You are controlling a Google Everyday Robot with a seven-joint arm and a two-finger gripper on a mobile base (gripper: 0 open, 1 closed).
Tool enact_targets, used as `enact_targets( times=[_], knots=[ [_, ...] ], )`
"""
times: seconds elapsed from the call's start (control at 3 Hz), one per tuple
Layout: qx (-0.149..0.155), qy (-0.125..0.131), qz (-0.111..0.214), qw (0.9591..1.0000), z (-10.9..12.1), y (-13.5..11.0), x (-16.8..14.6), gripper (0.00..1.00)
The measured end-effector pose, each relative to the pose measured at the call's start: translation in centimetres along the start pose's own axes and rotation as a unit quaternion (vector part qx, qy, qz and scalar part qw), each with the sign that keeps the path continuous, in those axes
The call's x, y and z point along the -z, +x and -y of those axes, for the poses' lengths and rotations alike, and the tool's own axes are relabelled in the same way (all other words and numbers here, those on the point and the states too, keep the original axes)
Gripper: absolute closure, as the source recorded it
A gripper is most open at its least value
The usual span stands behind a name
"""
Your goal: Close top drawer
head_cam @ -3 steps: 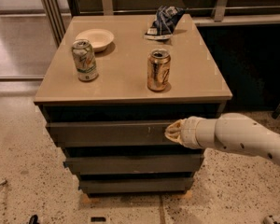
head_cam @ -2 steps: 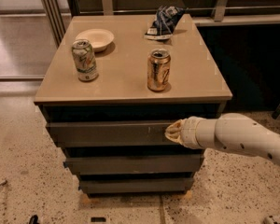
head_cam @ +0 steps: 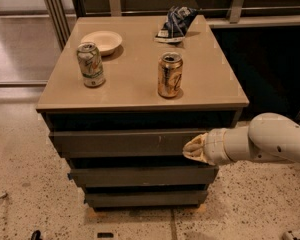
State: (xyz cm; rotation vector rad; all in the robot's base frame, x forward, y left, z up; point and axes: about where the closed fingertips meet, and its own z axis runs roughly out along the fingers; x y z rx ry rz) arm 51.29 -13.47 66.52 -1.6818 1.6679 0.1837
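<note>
The top drawer (head_cam: 120, 143) has a flat grey-brown front with small pale scratches right of its middle. It stands pulled out a little from the cabinet, with a dark gap above it under the tabletop. My gripper (head_cam: 192, 148) comes in from the right on a white arm and is moving just in front of the right end of the drawer front. Two plainer drawer fronts (head_cam: 140, 176) sit below it.
On the beige tabletop (head_cam: 135, 91) stand a green-white can (head_cam: 91, 64), a golden can (head_cam: 170, 74), a pale bowl (head_cam: 101, 40) and a dark crumpled bag (head_cam: 175, 22). Speckled floor surrounds the cabinet. A dark wall and rail run behind and to the right.
</note>
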Motion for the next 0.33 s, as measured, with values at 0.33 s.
enact_targets(
  times=[0.33],
  knots=[
    [-0.025,-0.050,0.018,0.9983,-2.08,-0.39,3.13,1.00]
  ],
)
